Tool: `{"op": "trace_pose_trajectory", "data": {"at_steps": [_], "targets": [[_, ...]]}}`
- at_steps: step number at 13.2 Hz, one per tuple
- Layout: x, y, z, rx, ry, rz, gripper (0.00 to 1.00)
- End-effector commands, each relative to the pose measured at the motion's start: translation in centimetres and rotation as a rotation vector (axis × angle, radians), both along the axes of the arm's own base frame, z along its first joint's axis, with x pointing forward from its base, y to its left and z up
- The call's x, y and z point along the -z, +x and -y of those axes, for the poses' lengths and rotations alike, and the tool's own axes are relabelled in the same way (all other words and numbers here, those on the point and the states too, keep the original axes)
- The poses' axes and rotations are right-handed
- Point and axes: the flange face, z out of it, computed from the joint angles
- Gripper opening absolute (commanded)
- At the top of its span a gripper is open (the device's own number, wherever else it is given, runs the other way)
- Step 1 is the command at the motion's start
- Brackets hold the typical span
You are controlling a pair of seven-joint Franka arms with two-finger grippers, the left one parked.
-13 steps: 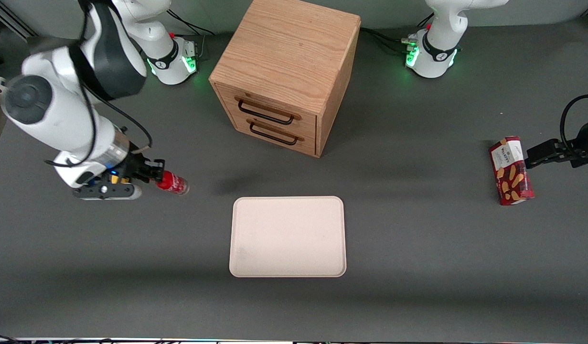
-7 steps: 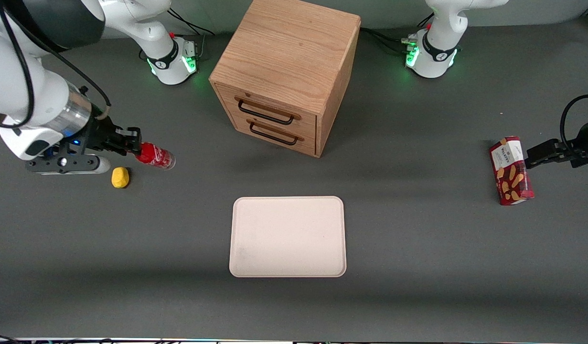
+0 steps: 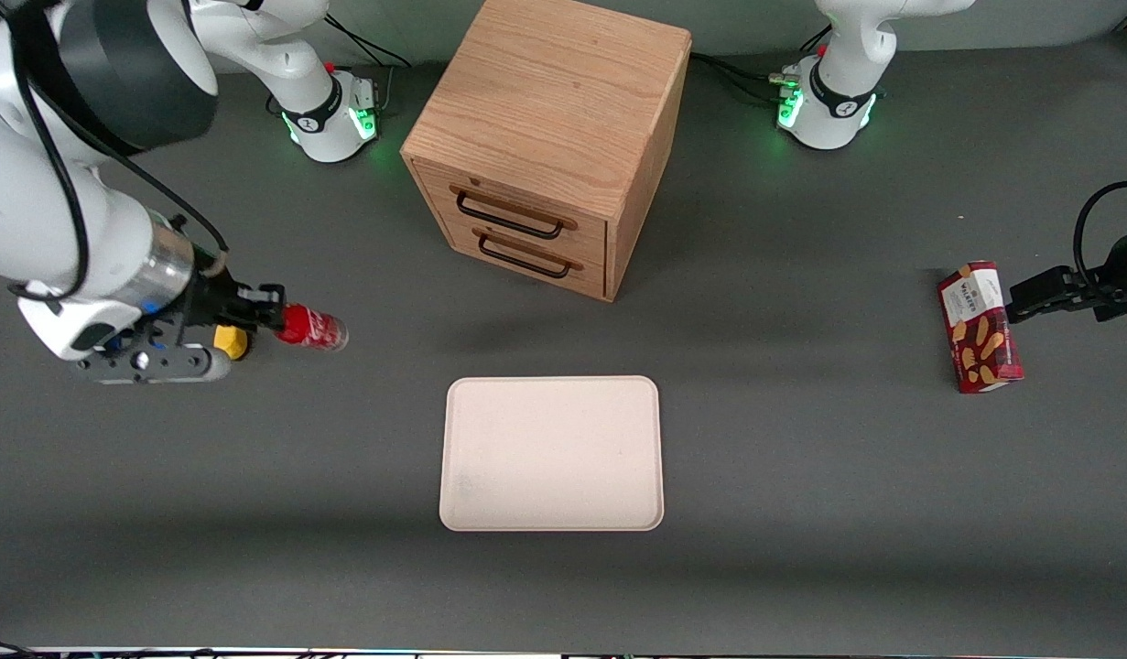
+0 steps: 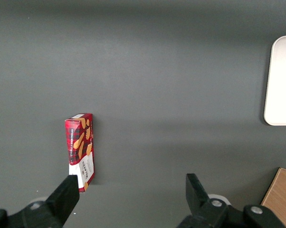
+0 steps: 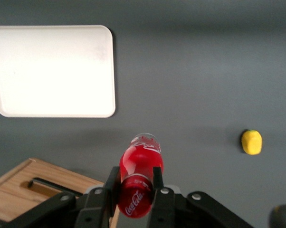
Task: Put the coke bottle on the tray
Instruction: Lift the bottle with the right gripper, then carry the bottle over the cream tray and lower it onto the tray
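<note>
Wooden drawer cabinet (image 3: 549,137) stands toward the desk's back edge. Tray (image 3: 552,453) lies flat mid-desk, nearer the front camera than the cabinet. Gripper (image 3: 272,319), toward the working arm's end, is clamped on the bottle (image 3: 311,328), held upright above the desk, well apart from the tray. Yellow lump (image 5: 252,142) rests near the gripper.

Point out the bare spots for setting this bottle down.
The gripper holds the coke bottle toward the working arm's end. The whole tray is bare, as is the table between tray and snack box. Crowded: beside the yellow lump.
</note>
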Motion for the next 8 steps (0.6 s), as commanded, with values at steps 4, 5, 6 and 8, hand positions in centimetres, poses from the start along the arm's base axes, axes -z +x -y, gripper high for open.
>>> {"op": "trace_pose_trajectory", "data": {"at_steps": [4, 5, 6, 8], "targets": [[3.3, 3.7, -6.7, 0.098, 0.065, 0.072, 0.00], [4.4, 4.2, -7.7, 0.101, 0.058, 0.090, 0.00], [4.9, 4.6, -8.5, 0.103, 0.038, 0.125, 0.00], [6.6, 5.2, -10.3, 0.089, -0.006, 0.169, 0.00]]}}
